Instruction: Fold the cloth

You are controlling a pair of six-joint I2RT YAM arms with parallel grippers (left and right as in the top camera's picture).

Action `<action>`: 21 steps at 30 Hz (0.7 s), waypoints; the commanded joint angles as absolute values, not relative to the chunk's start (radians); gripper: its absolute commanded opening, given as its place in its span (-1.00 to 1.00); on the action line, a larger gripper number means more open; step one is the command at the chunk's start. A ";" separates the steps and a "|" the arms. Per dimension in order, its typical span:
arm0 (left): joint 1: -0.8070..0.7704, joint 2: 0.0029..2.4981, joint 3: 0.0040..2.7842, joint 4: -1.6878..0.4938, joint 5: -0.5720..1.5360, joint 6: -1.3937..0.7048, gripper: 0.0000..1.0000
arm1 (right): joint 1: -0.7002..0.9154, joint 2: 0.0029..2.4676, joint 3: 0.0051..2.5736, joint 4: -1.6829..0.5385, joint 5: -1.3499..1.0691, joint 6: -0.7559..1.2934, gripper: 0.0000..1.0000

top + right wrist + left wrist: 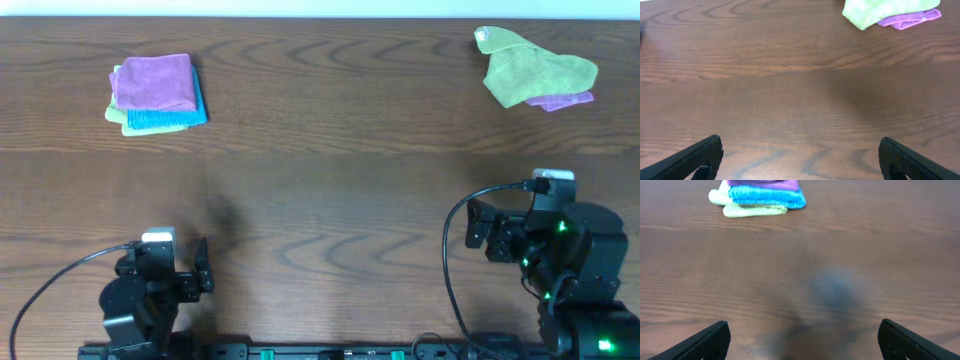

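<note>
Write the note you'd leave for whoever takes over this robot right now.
Left gripper: open, empty, at the near edge. Right gripper: the same.
Far left: folded purple cloth tops a stack over a blue cloth and a lime-green cloth.
Far right: second purple cloth peeks from under a crumpled green cloth.
Done: the left stack looks folded. Left: probably the right pile, not yet touched.

Overhead looks down at a slant on your whole bench. Wrist views sit low, facing forward: left claw shares the stack, right claw the pile.
</note>
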State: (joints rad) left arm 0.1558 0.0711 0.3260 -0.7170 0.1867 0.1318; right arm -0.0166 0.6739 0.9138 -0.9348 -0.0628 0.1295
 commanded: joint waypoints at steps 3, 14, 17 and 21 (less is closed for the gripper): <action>0.141 0.009 0.256 -0.714 0.111 0.111 0.91 | -0.023 0.672 0.913 -0.936 -0.056 0.145 0.98; 0.136 0.003 0.165 -0.758 0.067 0.023 0.91 | -0.023 0.672 0.913 -0.936 -0.056 0.145 0.99; 0.136 0.003 0.165 -0.758 0.047 0.026 0.91 | -0.023 0.672 0.913 -0.936 -0.056 0.145 0.98; 0.136 0.004 0.165 -0.757 0.044 0.025 0.91 | -0.023 0.672 0.913 -0.936 -0.056 0.145 0.98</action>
State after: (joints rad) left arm 0.1402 0.0109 0.1875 -0.7467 0.0666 0.0345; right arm -0.0166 0.6739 0.9134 -0.9348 -0.0624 0.1299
